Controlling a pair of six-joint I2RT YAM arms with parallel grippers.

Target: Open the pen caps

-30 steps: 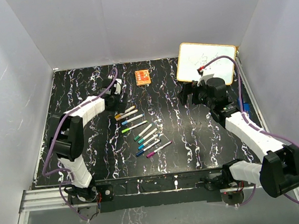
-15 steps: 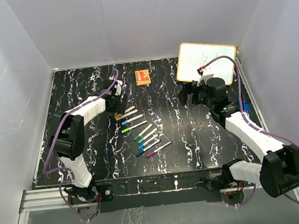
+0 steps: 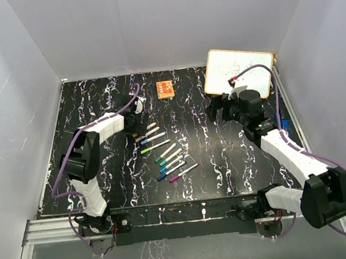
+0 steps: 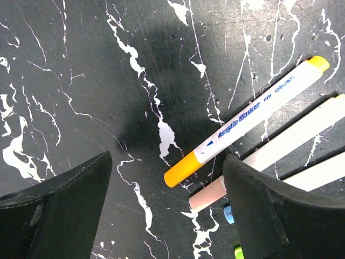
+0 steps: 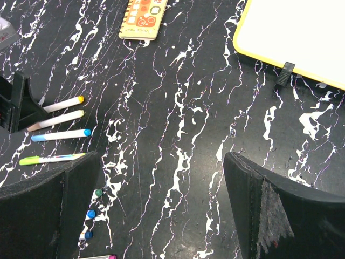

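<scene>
Several white-barrelled pens (image 3: pixel 163 150) lie in a slanted row at mid-table, each with its coloured cap on. My left gripper (image 3: pixel 133 122) is open and empty, low over the row's far left end. In the left wrist view its jaws (image 4: pixel 167 162) straddle the yellow cap (image 4: pixel 183 171) of the first pen (image 4: pixel 259 113). A peach cap (image 4: pixel 211 200), a blue cap (image 4: pixel 228 214) and a green one (image 4: pixel 239 252) lie by the right finger. My right gripper (image 3: pixel 216 110) is open and empty, held above bare table (image 5: pixel 161 159) right of the pens (image 5: pixel 59 135).
An orange spiral-bound notebook (image 3: pixel 165 88) lies at the back centre and also shows in the right wrist view (image 5: pixel 143 16). A white whiteboard (image 3: pixel 238 71) with a yellow edge leans at the back right, seen too in the right wrist view (image 5: pixel 302 38). White walls enclose the table.
My left gripper has shifted slightly toward the front right, over the cap ends of the first pens. The right arm and the pens have not moved.
</scene>
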